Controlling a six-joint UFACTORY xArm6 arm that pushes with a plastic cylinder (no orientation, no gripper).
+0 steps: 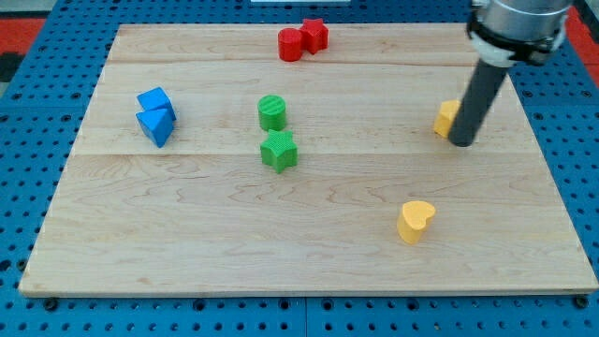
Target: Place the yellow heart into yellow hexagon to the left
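The yellow heart (415,221) lies on the wooden board at the lower right. The yellow hexagon (445,118) sits at the right side, above the heart, and is partly hidden by my rod. My tip (461,142) is just above the board in front of the hexagon's right side, well above and to the right of the heart.
A green cylinder (272,112) and a green star-like block (279,151) sit near the middle. A blue cube (154,100) and a blue triangle (156,126) sit together at the left. Two red blocks (303,40) touch at the top edge. The board (187,234) lies on a blue pegboard.
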